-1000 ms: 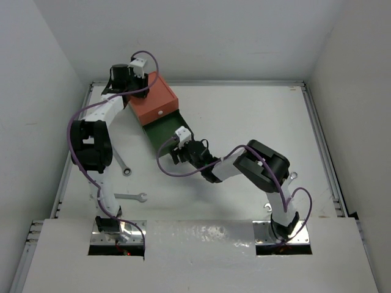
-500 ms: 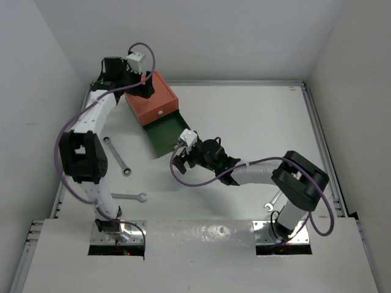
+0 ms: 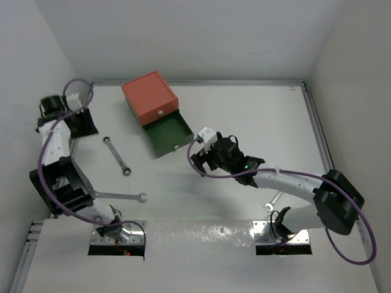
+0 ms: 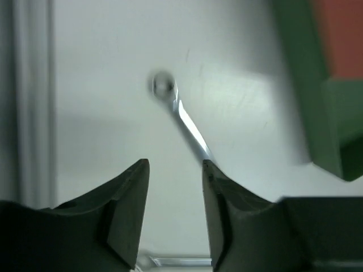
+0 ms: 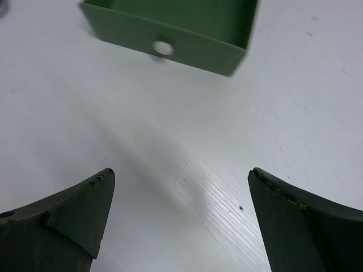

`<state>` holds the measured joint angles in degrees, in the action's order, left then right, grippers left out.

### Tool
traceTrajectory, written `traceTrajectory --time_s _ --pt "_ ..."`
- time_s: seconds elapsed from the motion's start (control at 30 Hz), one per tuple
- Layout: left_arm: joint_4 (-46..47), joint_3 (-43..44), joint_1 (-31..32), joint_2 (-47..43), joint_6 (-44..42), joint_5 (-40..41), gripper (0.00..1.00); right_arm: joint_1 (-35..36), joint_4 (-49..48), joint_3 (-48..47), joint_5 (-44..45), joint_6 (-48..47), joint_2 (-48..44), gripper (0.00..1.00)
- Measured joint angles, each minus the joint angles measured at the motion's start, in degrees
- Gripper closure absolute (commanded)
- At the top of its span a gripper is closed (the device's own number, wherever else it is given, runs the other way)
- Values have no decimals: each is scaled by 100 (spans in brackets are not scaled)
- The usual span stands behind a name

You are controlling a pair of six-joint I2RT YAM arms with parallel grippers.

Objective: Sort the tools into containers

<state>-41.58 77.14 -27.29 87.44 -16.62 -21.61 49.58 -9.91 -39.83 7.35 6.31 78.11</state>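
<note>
From above, the orange-red drawer (image 3: 148, 96) sits closed at the far left-centre of the table (image 3: 256, 116), with the green drawer (image 3: 166, 135) under it pulled out; a diagonal wrench (image 3: 116, 156) lies left of them, a second wrench (image 3: 125, 196) nearer, and a third wrench (image 3: 274, 201) near right, while the left gripper (image 3: 82, 124) hangs at the far left edge and the right gripper (image 3: 199, 160) hangs just near-right of the green drawer. The left wrist view shows its fingers (image 4: 127, 204) parted by a narrow gap, pinching nothing, with the diagonal wrench beyond the tips. The right wrist view shows its fingers (image 5: 74, 215) spread wide and empty, facing the green drawer's white knob (image 5: 163, 47).
</note>
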Motion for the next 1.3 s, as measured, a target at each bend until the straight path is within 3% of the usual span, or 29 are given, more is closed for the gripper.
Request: traceTrajectory --time_s 0.07,0.17,0.27,0.5,0.63,0.77,0.87,0.93,1.1,1.3 --pt "98 -1008 -4 -140 586 411 47 -57 177 2 310 129 -68 1" --pt "-66 -1825 717 -247 1311 1034 44 -85 326 2 597 251 -98 1" --pt "219 -2020 1287 -249 1893 1344 41 -85 501 2 684 323 -98 1" --pt "852 -2420 1204 92 2745 2194 40 -83 658 66 846 496 -188 1" --pt "1095 -2470 1202 527 2962 2302 34 -85 660 149 920 577 -275 1" --pt "1453 -2461 1202 787 3069 2374 36 -83 678 160 1019 579 -280 1" --pt "1674 -2437 1204 863 3060 2516 42 -83 684 160 1075 575 -299 1" --pt "1720 -2409 1202 929 3053 2610 55 -83 669 164 1102 570 -328 1" --pt "1910 -2420 1095 1003 3045 2680 100 -83 656 168 1235 527 -363 1" --pt "1823 -2310 846 1069 2973 2343 100 -83 658 181 1436 409 -444 1"
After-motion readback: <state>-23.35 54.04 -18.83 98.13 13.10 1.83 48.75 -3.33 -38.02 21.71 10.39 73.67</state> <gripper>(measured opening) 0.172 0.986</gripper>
